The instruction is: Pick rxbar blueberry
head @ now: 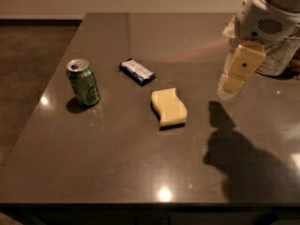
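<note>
The rxbar blueberry (137,71), a small flat bar in a dark wrapper with a white label panel, lies flat on the dark table (117,163), left of centre and toward the far side. My gripper (228,89) hangs above the table at the right. It is well to the right of the bar and apart from it, and it holds nothing that I can see. Its shadow falls on the table below and to the right of it.
A green soda can (83,81) stands upright to the left of the bar. A pale yellow wavy sponge (168,107) lies between the bar and the gripper, nearer the front. A wire basket (281,55) sits at the right edge, partly hidden by the arm.
</note>
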You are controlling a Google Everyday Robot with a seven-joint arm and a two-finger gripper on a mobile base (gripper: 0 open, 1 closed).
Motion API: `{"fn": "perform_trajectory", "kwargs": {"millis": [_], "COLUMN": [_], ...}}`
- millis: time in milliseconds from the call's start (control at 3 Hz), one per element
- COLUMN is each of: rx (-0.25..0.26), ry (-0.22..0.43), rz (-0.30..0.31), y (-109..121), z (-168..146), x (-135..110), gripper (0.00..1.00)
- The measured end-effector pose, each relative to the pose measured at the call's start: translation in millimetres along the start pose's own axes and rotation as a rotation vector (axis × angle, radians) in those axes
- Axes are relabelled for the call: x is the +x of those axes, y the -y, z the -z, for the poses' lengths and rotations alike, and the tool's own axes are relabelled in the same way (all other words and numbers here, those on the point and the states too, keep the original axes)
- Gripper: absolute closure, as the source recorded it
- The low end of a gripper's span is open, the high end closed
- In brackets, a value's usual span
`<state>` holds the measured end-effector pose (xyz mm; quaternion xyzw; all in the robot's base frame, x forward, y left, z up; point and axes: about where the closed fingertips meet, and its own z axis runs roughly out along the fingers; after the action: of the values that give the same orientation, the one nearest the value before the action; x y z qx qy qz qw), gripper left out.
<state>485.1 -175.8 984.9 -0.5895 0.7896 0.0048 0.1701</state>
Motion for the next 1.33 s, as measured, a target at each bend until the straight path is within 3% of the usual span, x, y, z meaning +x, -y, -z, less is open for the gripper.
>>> {"fn": "perform_trajectory", "kwargs": {"millis": [333,1000,1333], "rx": [-0.018,-0.053,-0.101], "ry": [0.025,0.041,0.035], "rz": [-0.043,-0.212,-0.268], "y": [20,61,74], "z": [-21,-78,-108], "x": [-35,-99,-144], "gripper": [0.00,0.00,0.00]}}
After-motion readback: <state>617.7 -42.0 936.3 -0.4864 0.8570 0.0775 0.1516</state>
